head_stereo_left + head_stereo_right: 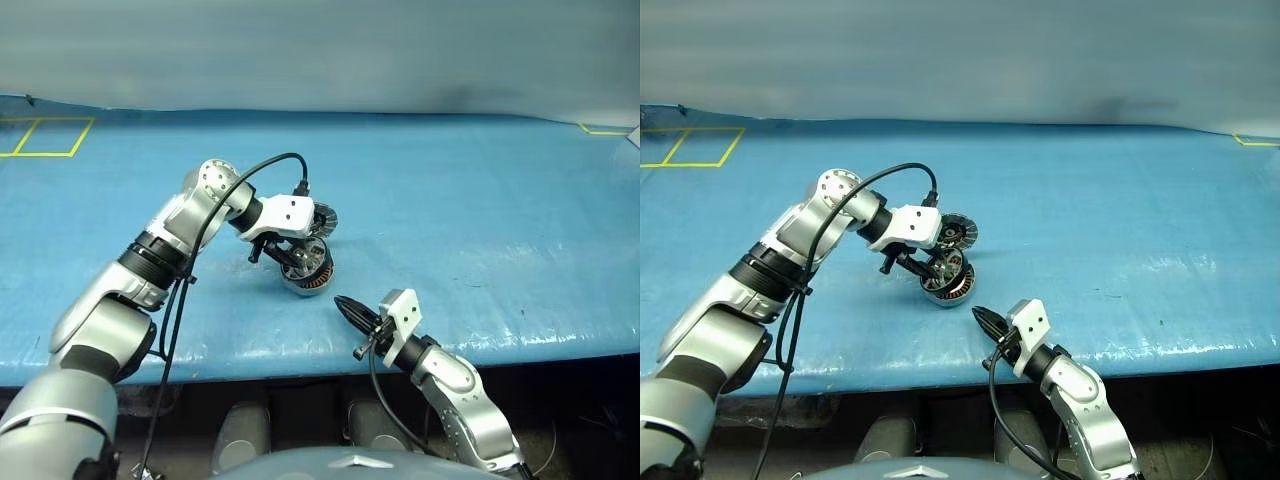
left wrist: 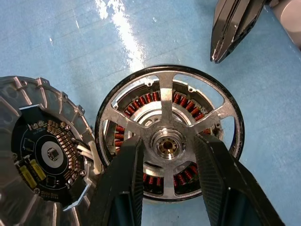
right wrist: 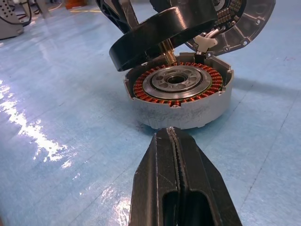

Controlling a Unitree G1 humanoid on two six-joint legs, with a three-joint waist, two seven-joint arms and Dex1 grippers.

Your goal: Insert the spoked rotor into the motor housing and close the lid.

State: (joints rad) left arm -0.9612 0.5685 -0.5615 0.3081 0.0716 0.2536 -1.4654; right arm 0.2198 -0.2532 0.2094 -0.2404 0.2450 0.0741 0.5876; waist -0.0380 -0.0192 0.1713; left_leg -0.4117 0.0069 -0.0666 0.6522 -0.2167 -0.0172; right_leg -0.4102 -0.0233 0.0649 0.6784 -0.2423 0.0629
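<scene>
spoked rotor (image 2: 169,136) held by the left pincer (image 2: 165,162), fingers on either side of the hub, tilted just above the motor housing (image 3: 181,101) with one edge lower than the other. housing on the blue tabletop (image 1: 480,220), copper windings and silver centre open to view, lid (image 2: 40,155) swung back on its hinge beside it.

best done by levelling the rotor first, then lining the hub up with the silver centre before lowering; probably apt to jam on the rim if set down tilted. straight descent, no release until the ring sits flush inside the wall.

right pincer (image 3: 176,155) fully closed on nothing, just in front of the housing, well placed to steady the wall. open lid close beside the rotor's edge, likely the only obstruction. yellow floor-style markings (image 1: 45,135) far off, of no concern.
</scene>
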